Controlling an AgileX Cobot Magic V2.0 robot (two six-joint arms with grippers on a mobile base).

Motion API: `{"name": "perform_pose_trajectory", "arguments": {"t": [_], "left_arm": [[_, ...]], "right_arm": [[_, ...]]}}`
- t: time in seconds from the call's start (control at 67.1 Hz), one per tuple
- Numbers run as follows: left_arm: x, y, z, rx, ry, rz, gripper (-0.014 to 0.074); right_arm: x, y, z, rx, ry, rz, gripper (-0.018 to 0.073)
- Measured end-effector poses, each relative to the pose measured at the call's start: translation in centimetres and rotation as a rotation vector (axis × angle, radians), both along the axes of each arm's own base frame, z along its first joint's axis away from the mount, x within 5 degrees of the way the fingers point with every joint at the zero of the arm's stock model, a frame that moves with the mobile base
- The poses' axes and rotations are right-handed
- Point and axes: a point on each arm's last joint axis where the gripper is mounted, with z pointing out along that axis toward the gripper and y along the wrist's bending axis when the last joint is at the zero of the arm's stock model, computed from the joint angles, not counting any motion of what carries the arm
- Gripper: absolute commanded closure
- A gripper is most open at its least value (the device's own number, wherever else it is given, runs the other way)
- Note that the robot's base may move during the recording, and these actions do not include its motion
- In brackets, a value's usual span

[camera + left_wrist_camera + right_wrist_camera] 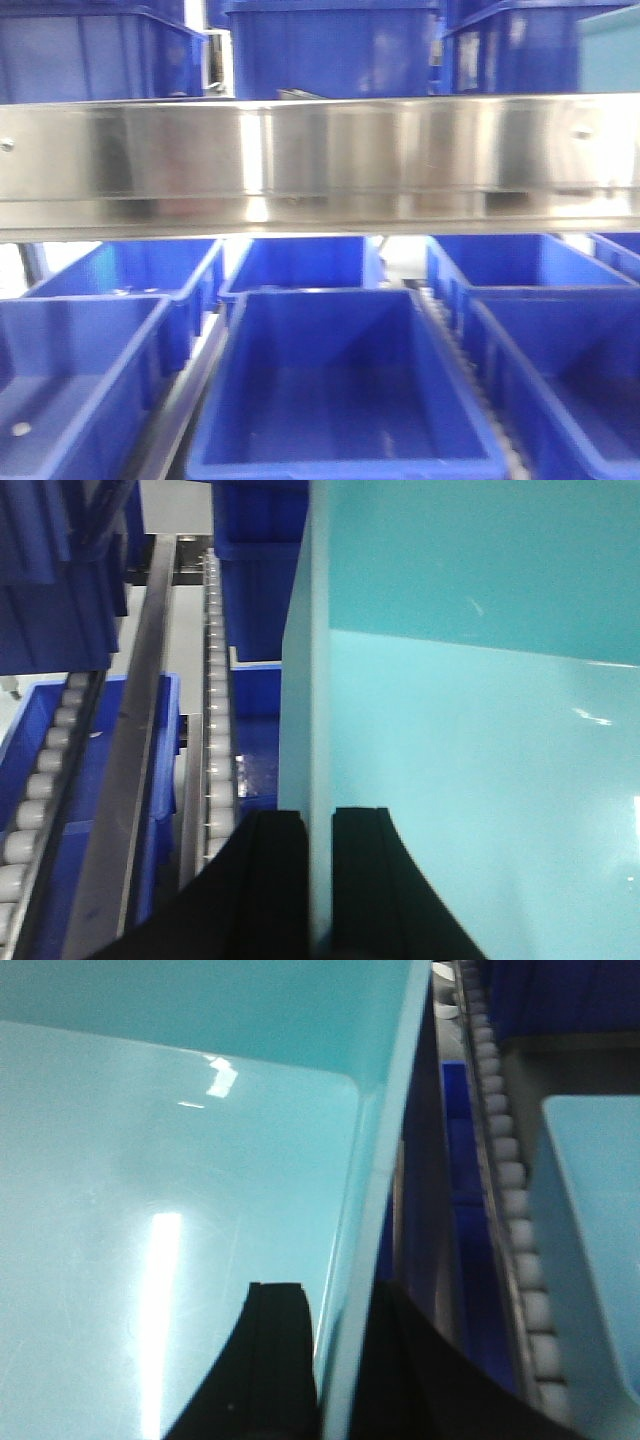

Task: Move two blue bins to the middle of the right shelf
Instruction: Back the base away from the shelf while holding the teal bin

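A light blue bin fills both wrist views. My left gripper [320,815] is shut on the bin's left wall [318,680], one black finger outside and one inside, with the bin's floor [480,780] to the right. My right gripper [340,1295] is shut on the same bin's right wall [375,1160], and its floor [150,1180] spreads to the left. A second light blue bin [590,1230] shows at the right edge of the right wrist view. In the front view neither gripper shows; a light blue corner [610,50] sits at the top right.
A steel shelf beam [320,160] crosses the front view. Dark blue bins stand above it [330,45] and below it [340,390], [70,380], [570,350]. Roller tracks run beside the held bin [218,730], [510,1200], with dark blue bins beneath [80,750].
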Motion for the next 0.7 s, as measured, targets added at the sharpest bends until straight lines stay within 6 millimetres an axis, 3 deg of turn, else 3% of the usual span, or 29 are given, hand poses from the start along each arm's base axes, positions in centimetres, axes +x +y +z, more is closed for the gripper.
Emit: {"name": "perform_pose_trajectory", "arguments": {"t": [0.7], "left_arm": [[0.04, -0.05, 0.12, -0.003, -0.014, -0.005, 0.0707]], "right_arm": [[0.01, -0.05, 0.00, 0.002, 0.000, -0.003, 0.0724]]}}
